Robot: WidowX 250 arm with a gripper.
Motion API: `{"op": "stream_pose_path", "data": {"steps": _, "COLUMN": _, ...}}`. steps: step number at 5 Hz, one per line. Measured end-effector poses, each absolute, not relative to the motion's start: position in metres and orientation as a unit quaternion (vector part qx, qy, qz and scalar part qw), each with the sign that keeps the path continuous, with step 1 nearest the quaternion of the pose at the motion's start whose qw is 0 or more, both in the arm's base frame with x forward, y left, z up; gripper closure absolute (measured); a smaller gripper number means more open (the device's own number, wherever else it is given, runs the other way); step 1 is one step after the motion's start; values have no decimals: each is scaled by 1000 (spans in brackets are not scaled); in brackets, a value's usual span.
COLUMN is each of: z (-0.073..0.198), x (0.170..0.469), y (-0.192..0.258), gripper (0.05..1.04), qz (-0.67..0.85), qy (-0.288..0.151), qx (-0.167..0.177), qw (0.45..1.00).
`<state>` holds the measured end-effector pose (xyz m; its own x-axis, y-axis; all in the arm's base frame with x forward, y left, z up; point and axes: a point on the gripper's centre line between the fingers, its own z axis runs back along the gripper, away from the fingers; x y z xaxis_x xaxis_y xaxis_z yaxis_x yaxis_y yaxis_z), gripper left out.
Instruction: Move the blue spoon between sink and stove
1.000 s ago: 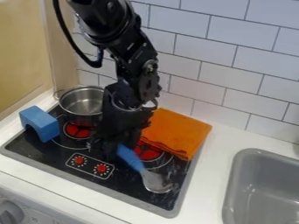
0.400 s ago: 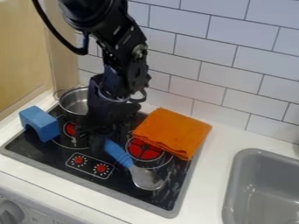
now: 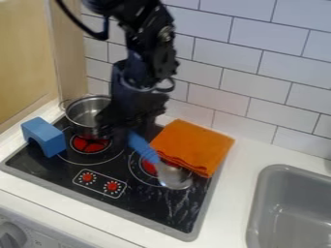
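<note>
A blue arched block (image 3: 45,134) sits near a metal pot (image 3: 80,120), an orange cloth (image 3: 194,145) farther right.

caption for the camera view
Black gripper at the handle end of a blue-handled spoon above the stove, sink at right.

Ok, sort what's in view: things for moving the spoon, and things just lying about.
For the job:
- blue spoon, held over the stove
- gripper, at the spoon's handle
- stove
- sink, to the right

Just lying about:
- metal pot
- orange cloth
- blue arch block
</note>
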<state>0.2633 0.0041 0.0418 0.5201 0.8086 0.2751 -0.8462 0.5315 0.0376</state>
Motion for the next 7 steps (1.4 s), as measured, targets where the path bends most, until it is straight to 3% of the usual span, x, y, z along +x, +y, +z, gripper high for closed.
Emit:
{"op": "stream_pose_path", "data": {"steps": 2, "z": 53, "x": 300, "y": -33, "gripper": 640, "qz": 392, "qy": -144, "qx": 70, "qw": 906}}
{"op": "stream_pose_path", "data": {"steps": 4, "z": 53, "x": 325, "y": -63, "gripper": 640, "qz": 257, "qy": -131, "qx": 57, "qw": 956}}
{"op": "stream_pose_path", "data": {"steps": 7, "z": 30, "x": 324, "y": -106, "gripper": 640, "qz": 84, "qy": -107, "qx": 62, "qw": 989}}
